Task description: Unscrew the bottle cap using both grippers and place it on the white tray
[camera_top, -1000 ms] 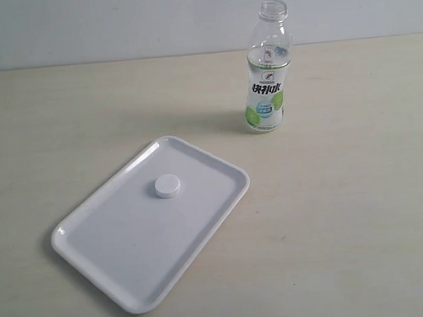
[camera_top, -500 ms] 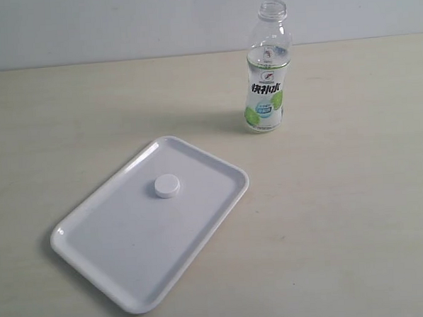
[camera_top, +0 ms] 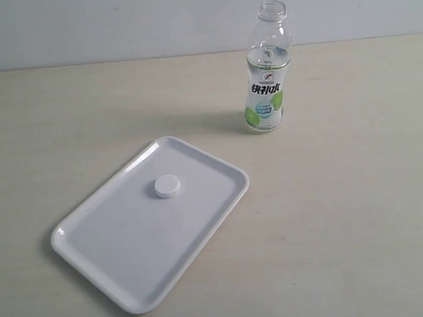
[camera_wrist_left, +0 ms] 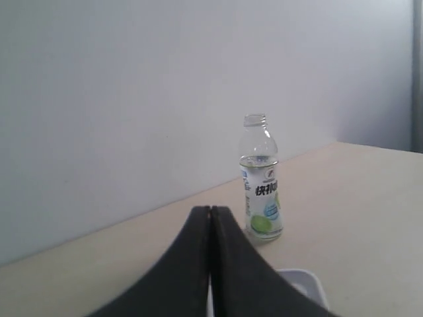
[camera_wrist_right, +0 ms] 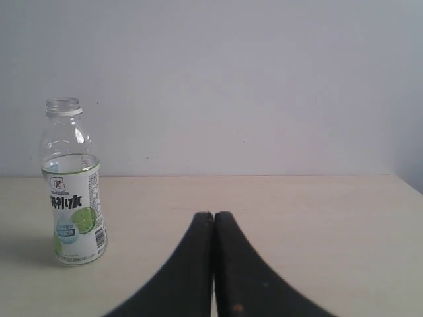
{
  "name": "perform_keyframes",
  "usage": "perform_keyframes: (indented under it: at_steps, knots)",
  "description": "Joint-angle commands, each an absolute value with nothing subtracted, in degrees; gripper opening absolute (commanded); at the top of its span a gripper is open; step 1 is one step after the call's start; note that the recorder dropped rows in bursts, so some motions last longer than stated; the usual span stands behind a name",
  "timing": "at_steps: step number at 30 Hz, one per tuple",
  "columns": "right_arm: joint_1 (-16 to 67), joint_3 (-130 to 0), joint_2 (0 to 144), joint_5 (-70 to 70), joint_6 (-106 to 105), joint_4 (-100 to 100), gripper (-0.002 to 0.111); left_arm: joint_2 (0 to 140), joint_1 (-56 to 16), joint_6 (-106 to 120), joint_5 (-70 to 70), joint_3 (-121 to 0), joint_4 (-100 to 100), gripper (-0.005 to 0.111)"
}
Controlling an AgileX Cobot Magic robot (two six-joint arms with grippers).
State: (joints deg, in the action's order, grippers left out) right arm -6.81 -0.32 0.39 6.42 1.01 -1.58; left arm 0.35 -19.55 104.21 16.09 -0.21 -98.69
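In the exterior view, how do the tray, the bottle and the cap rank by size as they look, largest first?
1. tray, by far the largest
2. bottle
3. cap, clearly the smallest

Bright, even, diffuse light is spread over the scene. In the exterior view a faint, soft shadow is thrown leftward from the bottle [camera_top: 266, 77] across the worktop [camera_top: 355, 193], and a mild sheen is seen on the white tray [camera_top: 131, 255]. In the wrist views the left hand [camera_wrist_left: 210, 211] and right hand [camera_wrist_right: 213, 216] are rendered dark and slightly blurred.
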Motion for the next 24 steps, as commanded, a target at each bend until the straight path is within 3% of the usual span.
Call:
perform_keyframes:
  at_steps: [1, 12, 19, 24]
  knots:
    - [-7.14, 0.0, 0.0, 6.3, 0.53, -1.43, 0.0, 0.0, -19.91, 108.7, 13.86, 0.0, -97.97, 0.0]
    - [-7.14, 0.0, 0.0, 6.3, 0.53, -1.43, 0.0, 0.0, -19.53, 107.47, 6.73, 0.0, -98.46, 0.0]
    - [-7.14, 0.0, 0.0, 6.3, 0.63, -1.43, 0.0, 0.0, -4.25, 105.74, 12.23, 0.0, -98.75, 0.0]
    - [-7.14, 0.0, 0.0, 6.3, 0.63, -1.43, 0.0, 0.0, -1.75, 107.03, 12.88, 0.0, -98.03, 0.0]
